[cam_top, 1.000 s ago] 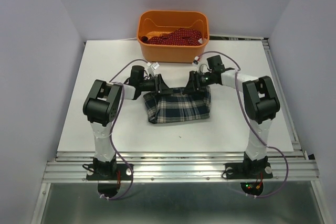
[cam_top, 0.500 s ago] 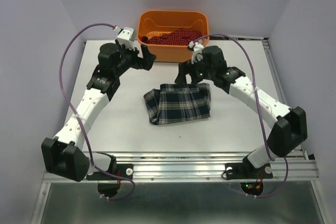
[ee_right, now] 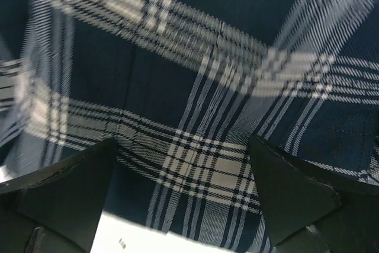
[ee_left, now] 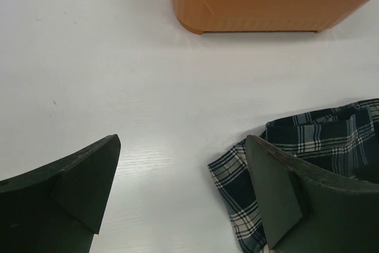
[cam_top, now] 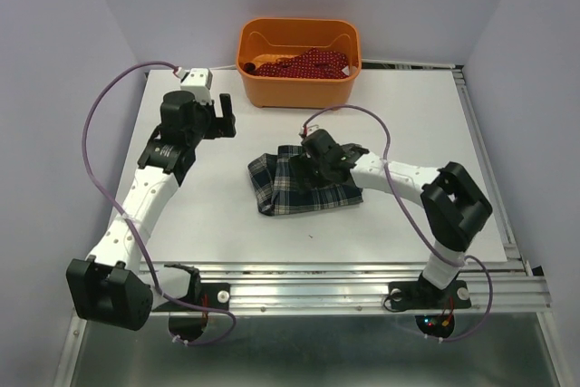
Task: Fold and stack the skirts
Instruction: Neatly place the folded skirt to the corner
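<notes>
Navy-green tartan skirt [cam_top: 304, 186] folded flat, thin white lines, left tool [cam_top: 228, 115] and right tool [cam_top: 311, 162] spread wide, empty

Top cam overhead; wrist cams low, all share tartan skirt [cam_top: 290, 192].

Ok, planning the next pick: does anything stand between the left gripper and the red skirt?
Yes. The red skirt lies inside the orange tub, whose near wall stands between it and the open left gripper. The reach would likely have to come over the rim from above.
</notes>
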### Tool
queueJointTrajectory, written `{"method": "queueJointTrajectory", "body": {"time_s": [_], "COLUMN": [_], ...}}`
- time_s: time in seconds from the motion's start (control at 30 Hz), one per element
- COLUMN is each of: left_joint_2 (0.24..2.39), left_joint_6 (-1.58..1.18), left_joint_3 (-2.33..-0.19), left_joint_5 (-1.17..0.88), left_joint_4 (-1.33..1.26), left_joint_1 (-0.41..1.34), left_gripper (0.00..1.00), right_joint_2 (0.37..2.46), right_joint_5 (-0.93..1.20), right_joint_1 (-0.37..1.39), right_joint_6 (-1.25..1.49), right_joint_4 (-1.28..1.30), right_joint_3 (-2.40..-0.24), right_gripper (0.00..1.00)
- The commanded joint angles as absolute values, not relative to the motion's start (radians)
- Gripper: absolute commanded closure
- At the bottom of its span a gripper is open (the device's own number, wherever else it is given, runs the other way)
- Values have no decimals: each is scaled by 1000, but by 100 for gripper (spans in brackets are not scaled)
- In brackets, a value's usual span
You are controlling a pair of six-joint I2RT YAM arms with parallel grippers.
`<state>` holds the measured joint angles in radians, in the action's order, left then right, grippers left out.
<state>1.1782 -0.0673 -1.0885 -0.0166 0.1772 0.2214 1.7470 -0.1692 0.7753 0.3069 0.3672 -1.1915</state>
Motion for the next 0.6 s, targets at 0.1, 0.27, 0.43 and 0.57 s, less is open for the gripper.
{"method": "queueJointTrajectory", "body": {"time_s": [0.1,0.27,0.43,0.57], "left_joint_2": [1154,1177,1186,1203], "left_joint_6": [-46,-29,-6,-6], "left_joint_3": [-1075,-1080,-1086,-1098], "left_joint_5": [5,5,-30,-93], "left_joint_4": [123,127,138,147], "left_joint_1": [216,213,212,212], "left_gripper": [1,2,2,1], "right_joint_2": [1858,1868,1747,1691], "right_joint_5": [-334,-284,-201,-137], "right_joint_1": [755,622,396,233], "right_joint_6": [328,267,105,-53], "right_joint_4": [327,333,333,336], "right_joint_3": [-1174,-1128,-1000,-974], "right_gripper": [7,10,10,7]}}
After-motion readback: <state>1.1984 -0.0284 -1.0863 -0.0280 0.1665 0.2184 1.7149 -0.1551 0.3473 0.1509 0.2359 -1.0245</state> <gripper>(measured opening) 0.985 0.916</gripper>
